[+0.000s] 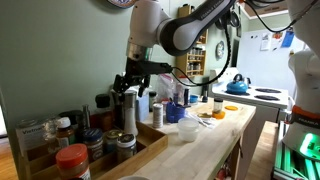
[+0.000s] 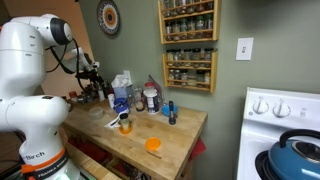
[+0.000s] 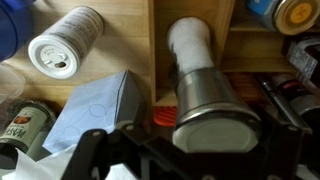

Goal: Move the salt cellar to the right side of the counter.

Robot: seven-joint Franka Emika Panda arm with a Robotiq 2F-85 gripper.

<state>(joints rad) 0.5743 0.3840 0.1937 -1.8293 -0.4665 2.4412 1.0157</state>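
Note:
The salt cellar (image 3: 205, 90) is a slim pale whitish cylinder with a silvery metal top. It fills the middle of the wrist view, standing beside a wooden divider. In an exterior view it (image 1: 128, 112) stands upright at the back left of the light wooden counter (image 1: 215, 135), among jars. My gripper (image 1: 130, 88) is directly over it. In the wrist view the dark fingers (image 3: 215, 145) show on both sides of its top and are open. In an exterior view the gripper (image 2: 97, 80) is at the far end of the counter (image 2: 150, 125), and the cellar is hard to make out there.
A wooden tray (image 1: 150, 140) of spice jars, including a red-lidded jar (image 1: 72, 160), sits nearest the camera. A white shaker (image 3: 65, 40) and blue container (image 3: 95, 105) lie beside the cellar. A white bowl (image 1: 187, 129), bottles, the stove (image 1: 265, 95) and a blue kettle (image 1: 237, 86) lie further along.

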